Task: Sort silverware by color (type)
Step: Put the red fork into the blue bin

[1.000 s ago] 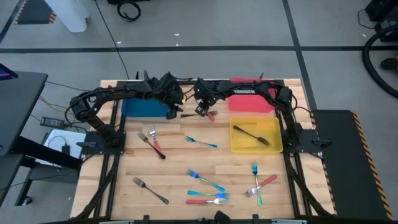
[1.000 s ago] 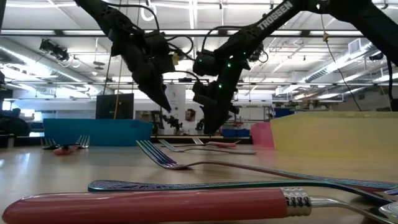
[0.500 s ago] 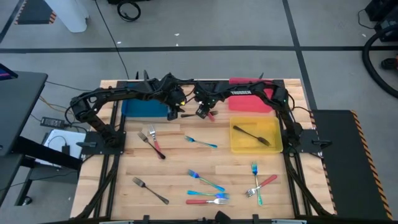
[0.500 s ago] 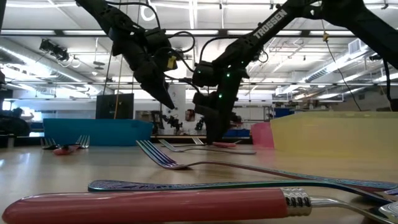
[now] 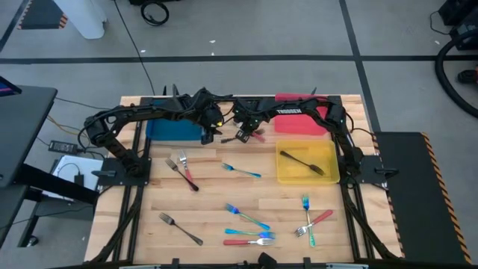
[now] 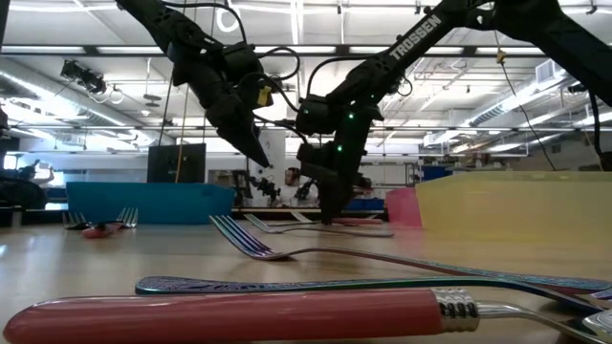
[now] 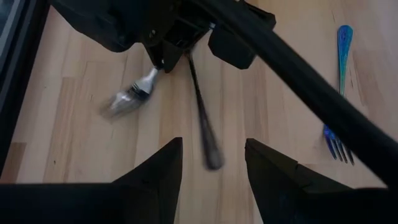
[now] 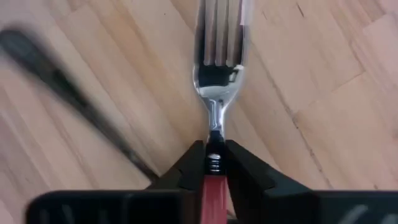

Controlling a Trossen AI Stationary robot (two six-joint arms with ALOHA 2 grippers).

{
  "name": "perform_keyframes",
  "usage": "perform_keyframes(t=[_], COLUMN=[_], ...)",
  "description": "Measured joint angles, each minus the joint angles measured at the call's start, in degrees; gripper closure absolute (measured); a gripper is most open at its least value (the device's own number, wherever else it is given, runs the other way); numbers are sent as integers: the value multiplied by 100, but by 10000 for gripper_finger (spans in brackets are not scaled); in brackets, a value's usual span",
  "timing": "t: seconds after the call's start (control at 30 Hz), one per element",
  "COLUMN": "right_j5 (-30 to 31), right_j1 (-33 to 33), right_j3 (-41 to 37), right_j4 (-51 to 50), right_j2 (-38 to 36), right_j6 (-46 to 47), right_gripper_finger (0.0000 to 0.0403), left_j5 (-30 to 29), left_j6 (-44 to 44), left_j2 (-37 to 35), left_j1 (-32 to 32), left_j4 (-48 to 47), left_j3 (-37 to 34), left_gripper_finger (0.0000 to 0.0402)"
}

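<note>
While the right gripper (image 8: 210, 163) is closing its 2 fingers on the red fork (image 8: 216, 99) at the junction of red handle and silver neck, the tines are pointing away from it over the tabletop (image 5: 209, 198). Seen from above, this gripper (image 5: 243, 135) is sitting near the far middle of the tabletop, between the blue tray (image 5: 173, 129) and the red tray (image 5: 302, 121). A dark grey fork (image 7: 203, 115) is lying just beside the red one, its handle running toward the left gripper (image 7: 210, 163). That left gripper (image 5: 210, 134) is hovering with its fingers spread apart, holding nothing, right by the blue tray's near corner and close to the right gripper.

The yellow tray (image 5: 328, 173) is holding 1 dark fork (image 5: 302, 163). Near the left side, a red fork and a grey fork are lying crossed as a pair (image 5: 181, 169). A blue fork (image 5: 240, 171) is resting alone near the middle. Toward the near edge, another grey fork (image 5: 180, 228) is lying at the left, and a cluster (image 5: 248, 227) of 2 blue forks and 1 red fork is lying in the middle. At the near right, a second group (image 5: 310, 220) is showing a blue fork crossing a red one.

In the low view, a red handle (image 6: 229, 315) is filling the foreground, with a blue fork (image 6: 316, 283) lying just behind it.
</note>
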Motion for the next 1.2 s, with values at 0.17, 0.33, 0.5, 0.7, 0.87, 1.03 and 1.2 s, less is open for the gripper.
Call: perform_keyframes(t=[0.17, 0.33, 0.5, 0.7, 0.87, 1.03, 1.2], right_j5=[-5, -22, 151, 1096, 2078, 2894, 3598], right_j1=[-15, 0, 23, 145, 426, 902, 1504], right_j3=[-9, -15, -15, -13, -11, -10, -9], right_j4=[-32, -167, -603, -1471, -2200, -2816, -3210], right_j2=[-60, -419, -1014, -1934, -2756, -3463, -3921], right_j6=[-100, -271, -339, -322, 22, 561, 1120], right_gripper_finger=[365, 365, 365, 365, 364, 364, 364], left_j5=[-3, -61, -61, -65, -66, -65, 398], left_j6=[-14, -24, -86, -421, -871, -1277, -1653], left_j2=[0, 0, 0, 0, 0, 0, 0], left_j1=[0, 0, 0, 0, -7, -7, -22], left_j4=[0, 4, 20, 194, 703, 1243, 1799], left_j3=[0, 0, 4, 4, 4, 4, 4], left_gripper_finger=[230, 230, 230, 230, 230, 230, 230])
